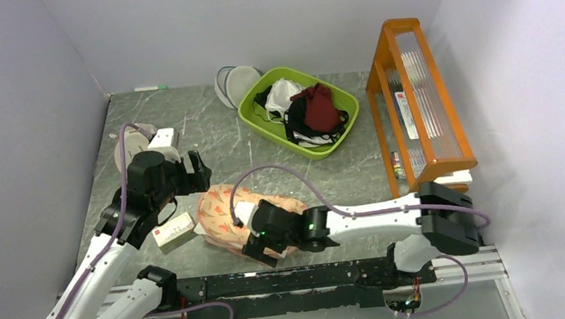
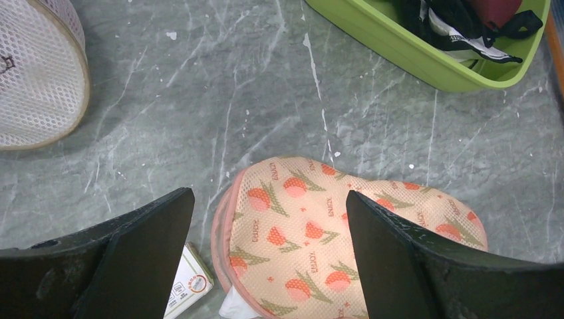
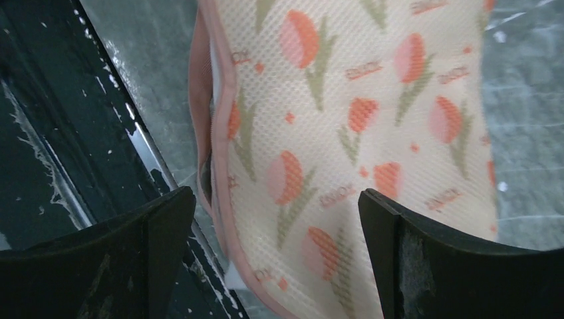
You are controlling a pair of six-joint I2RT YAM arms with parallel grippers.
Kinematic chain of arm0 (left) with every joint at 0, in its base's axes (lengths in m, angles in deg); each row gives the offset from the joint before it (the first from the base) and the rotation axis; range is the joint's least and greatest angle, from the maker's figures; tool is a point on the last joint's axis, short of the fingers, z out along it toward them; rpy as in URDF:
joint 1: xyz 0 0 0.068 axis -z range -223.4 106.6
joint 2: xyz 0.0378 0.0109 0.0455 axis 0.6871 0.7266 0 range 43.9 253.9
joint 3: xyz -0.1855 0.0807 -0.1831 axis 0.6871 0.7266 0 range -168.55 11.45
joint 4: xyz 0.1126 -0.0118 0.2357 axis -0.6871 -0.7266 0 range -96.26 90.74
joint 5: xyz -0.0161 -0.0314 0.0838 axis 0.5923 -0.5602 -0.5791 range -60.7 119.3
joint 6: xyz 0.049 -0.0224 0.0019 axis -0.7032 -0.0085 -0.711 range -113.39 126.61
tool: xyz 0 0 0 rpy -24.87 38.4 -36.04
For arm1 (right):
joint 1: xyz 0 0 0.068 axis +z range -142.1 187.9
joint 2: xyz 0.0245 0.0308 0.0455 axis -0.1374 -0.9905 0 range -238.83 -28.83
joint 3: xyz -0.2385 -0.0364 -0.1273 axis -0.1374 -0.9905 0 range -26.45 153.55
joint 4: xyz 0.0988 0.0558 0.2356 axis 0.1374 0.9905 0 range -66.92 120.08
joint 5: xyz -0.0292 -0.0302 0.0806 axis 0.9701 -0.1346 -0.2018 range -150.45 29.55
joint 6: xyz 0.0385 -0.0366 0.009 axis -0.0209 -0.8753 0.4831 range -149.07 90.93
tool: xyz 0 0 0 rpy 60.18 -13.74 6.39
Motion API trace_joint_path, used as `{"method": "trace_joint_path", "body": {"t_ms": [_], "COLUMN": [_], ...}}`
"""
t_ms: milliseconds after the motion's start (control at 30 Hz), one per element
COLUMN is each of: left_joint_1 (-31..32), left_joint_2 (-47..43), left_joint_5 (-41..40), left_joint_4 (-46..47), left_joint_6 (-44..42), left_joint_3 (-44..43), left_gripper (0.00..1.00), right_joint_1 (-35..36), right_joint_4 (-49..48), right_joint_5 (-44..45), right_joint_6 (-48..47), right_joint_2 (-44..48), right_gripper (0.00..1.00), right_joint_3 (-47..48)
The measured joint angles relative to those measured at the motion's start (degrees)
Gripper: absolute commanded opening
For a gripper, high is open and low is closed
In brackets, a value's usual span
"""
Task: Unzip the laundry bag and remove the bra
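Observation:
The peach-pink laundry bag (image 1: 220, 213) with orange flower print lies near the table's front edge. It also shows in the left wrist view (image 2: 306, 226) and in the right wrist view (image 3: 346, 133). Its edge gapes a little, and a bit of white fabric, perhaps the bra (image 2: 231, 304), peeks out at its near left edge. My left gripper (image 1: 195, 171) is open, high above the table by the bag's far left edge. My right gripper (image 1: 261, 253) is open, over the bag's near right part, and hides it from above.
A small white and green box (image 1: 173, 231) lies left of the bag. A green basket (image 1: 298, 112) with dark red and black garments stands behind. A round white mesh pouch (image 2: 36, 73) lies far left. An orange rack (image 1: 416, 106) stands right. A black rail (image 1: 307, 277) runs along the front.

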Motion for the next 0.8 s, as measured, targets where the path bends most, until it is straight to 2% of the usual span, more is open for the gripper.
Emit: {"method": "trace_joint_path", "body": {"t_ms": [233,400,633,800], "left_joint_1": [0.0,0.0,0.0,0.0], "left_joint_2": [0.04,-0.04,0.11,0.09], "left_joint_5": [-0.87,-0.94,-0.94,-0.96], "left_joint_4": [-0.02,-0.02,0.0,0.02], "left_joint_6": [0.0,0.0,-0.02,0.0], "left_joint_3": [0.0,0.0,0.0,0.0], "left_gripper": [0.96,0.96,0.97,0.96], "right_joint_1": [3.15,3.23,3.8,4.74], "right_joint_4": [1.27,1.01,-0.79,-1.75], "right_joint_5": [2.62,4.9,6.19,7.87], "right_joint_6": [2.01,3.21,3.74,3.69], "right_joint_2": [-8.41,-9.81,-12.07,-15.32], "right_gripper": [0.81,0.79,0.81,0.75], "right_joint_3": [2.54,3.5,6.12,9.16]}}
